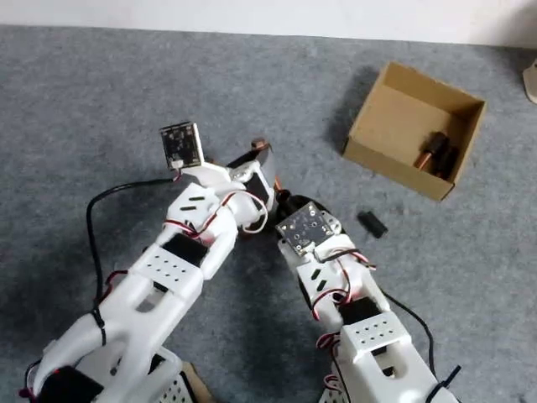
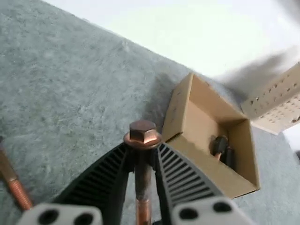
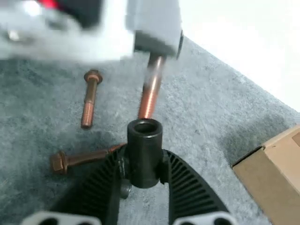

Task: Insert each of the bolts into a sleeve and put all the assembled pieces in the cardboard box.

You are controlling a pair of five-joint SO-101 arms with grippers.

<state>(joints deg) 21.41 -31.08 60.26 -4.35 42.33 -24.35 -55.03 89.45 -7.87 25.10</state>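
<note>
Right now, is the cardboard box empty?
No, dark sleeves, one with a copper bolt end showing, lie in one corner of the cardboard box.

Bolts: three. A held bolt (image 2: 143, 137) in the left gripper (image 2: 143, 152), and two loose bolts (image 3: 90, 98) beyond the right gripper (image 3: 143, 159).
Sleeves: three bare. A held sleeve (image 3: 144, 150) in the right gripper, and two loose sleeves near it.
Cardboard box (image 1: 386, 166): one.
Sleeved pieces (image 2: 220, 146) inside: apparently two.
</note>
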